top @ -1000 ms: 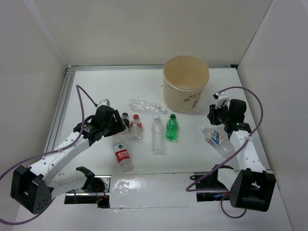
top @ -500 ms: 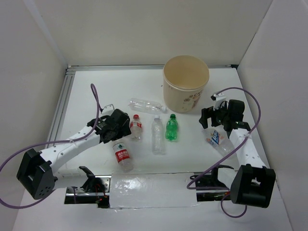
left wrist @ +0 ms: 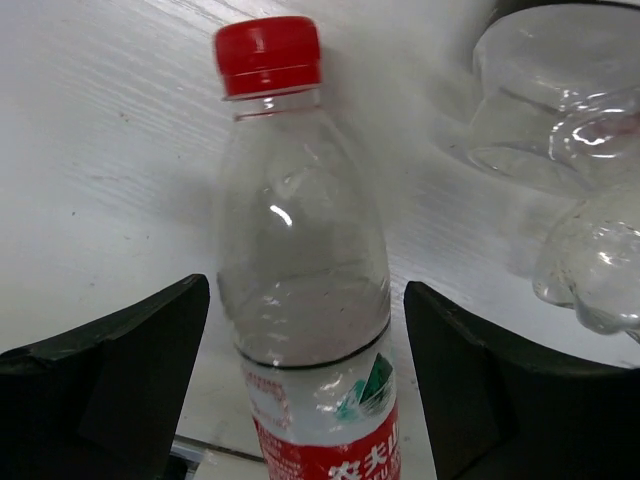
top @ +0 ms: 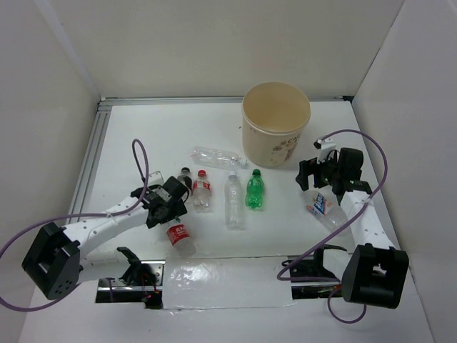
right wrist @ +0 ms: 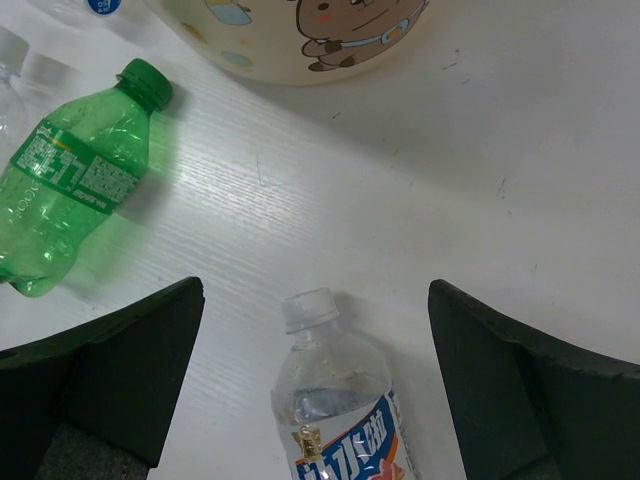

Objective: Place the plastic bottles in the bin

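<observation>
A clear bottle with a red cap and red label (left wrist: 305,300) lies between the fingers of my left gripper (left wrist: 305,285), which is open with a gap on each side; from above that bottle (top: 181,236) pokes out under the left gripper (top: 171,211). My right gripper (right wrist: 315,290) is open just above a blue-labelled, white-capped bottle (right wrist: 335,410), seen from above as the right gripper (top: 308,184) over the bottle (top: 319,205). A green bottle (top: 253,189), a clear white-capped one (top: 233,201), a red-capped one (top: 202,190), a dark-capped one (top: 186,174) and a crushed clear one (top: 214,156) lie mid-table. The beige bin (top: 276,132) stands behind them.
An aluminium rail (top: 91,161) runs along the table's left side, and white walls close in left, right and back. A shiny clear sheet (top: 214,280) is taped along the near edge between the arm bases. The bin's cartoon print (right wrist: 345,30) shows close ahead of the right wrist.
Both grippers have opened. The left arm swung toward the near edge, over the red-labelled bottle. The right gripper held almost still over the blue-labelled bottle.
</observation>
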